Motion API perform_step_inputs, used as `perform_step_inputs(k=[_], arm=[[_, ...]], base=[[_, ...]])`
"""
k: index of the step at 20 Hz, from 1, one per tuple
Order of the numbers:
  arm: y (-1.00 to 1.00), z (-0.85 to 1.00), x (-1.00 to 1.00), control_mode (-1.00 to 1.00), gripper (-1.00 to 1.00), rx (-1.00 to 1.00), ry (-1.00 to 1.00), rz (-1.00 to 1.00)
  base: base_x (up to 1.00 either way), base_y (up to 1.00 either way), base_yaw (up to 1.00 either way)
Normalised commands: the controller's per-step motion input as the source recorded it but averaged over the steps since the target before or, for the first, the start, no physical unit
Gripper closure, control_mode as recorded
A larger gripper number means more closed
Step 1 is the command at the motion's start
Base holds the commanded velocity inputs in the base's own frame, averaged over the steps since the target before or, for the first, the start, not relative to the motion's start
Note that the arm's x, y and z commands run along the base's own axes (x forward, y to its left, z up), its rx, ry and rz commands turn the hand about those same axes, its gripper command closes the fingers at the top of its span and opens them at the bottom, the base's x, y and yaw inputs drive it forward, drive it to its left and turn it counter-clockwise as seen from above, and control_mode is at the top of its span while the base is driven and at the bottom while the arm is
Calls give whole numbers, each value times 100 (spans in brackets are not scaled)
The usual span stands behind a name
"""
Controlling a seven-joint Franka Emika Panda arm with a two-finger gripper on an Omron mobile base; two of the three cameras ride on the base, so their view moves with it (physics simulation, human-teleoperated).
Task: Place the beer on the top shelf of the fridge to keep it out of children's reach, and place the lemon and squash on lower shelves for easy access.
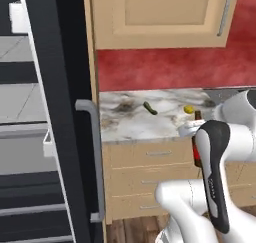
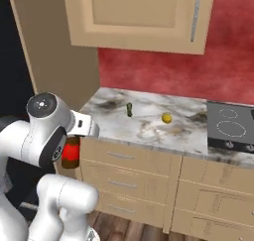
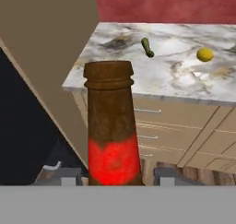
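Note:
My gripper [image 3: 115,178] is shut on the beer [image 3: 110,126], a brown bottle with a red label that stands upright between the fingers. The beer [image 2: 70,153] hangs off the counter's left end, in front of the drawers, and its neck [image 1: 198,115] pokes up behind my arm. On the marble counter [image 1: 130,124] lie the dark green squash [image 1: 150,108] [image 2: 129,109] [image 3: 147,47] and, to its right, the yellow lemon [image 1: 188,109] [image 2: 167,118] [image 3: 205,55]. The black fridge [image 1: 55,112] with its grey bar handle [image 1: 92,162] stands at the left, and its light-grey shelves [image 1: 17,101] show.
Tan drawers [image 2: 129,160] run under the counter and a tan wall cupboard [image 1: 160,14] hangs above it. A black cooktop [image 2: 230,128] sits at the counter's right. A tan side panel [image 3: 46,57] stands between fridge and counter. The floor is wooden.

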Motion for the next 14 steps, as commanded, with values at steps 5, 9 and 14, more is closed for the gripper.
perform_step_inputs(k=[5,9,14], arm=[[0,0,0,100,100,0,0,0],[0,0,0,100,100,0,0,0],[0,0,0,100,100,0,0,0]], base=[[-77,0,62],[-46,27,59],[-6,87,41]])
